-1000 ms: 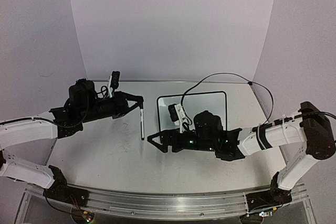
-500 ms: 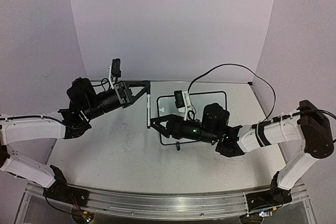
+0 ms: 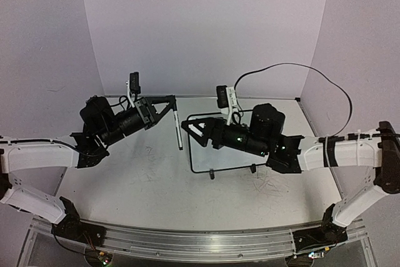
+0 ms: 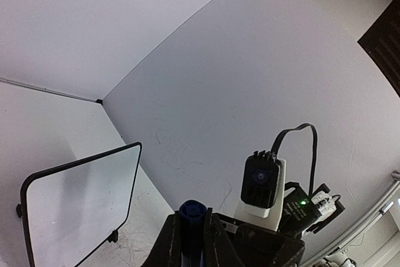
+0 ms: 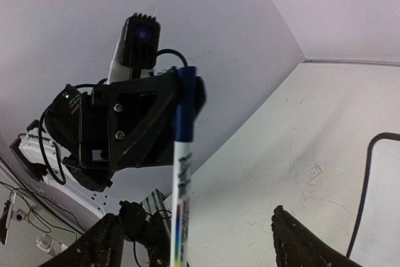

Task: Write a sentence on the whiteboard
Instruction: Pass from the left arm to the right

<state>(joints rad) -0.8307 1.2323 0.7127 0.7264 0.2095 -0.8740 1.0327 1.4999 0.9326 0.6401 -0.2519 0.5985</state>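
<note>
My left gripper (image 3: 174, 105) is shut on the blue-capped end of a white marker (image 3: 179, 130), which hangs down above the table. In the left wrist view the blue cap (image 4: 190, 216) sits pinched between the fingers. My right gripper (image 3: 190, 133) is open, raised, with its fingertips right next to the marker's lower part. In the right wrist view the marker (image 5: 181, 186) stands between the spread fingers (image 5: 105, 242), untouched. The whiteboard (image 3: 206, 157) lies under and behind the right arm, partly hidden. Its surface (image 4: 75, 207) looks blank in the left wrist view; no sentence shows.
The tabletop (image 3: 144, 173) is white with faint grey scuffs. A black cable (image 3: 300, 70) loops from the right wrist camera over the back right. Purple walls close in the back and sides. A metal rail (image 3: 187, 242) runs along the near edge.
The left arm lifted the marker. The right gripper rose off the board toward the marker, with its jaws closing a little.
</note>
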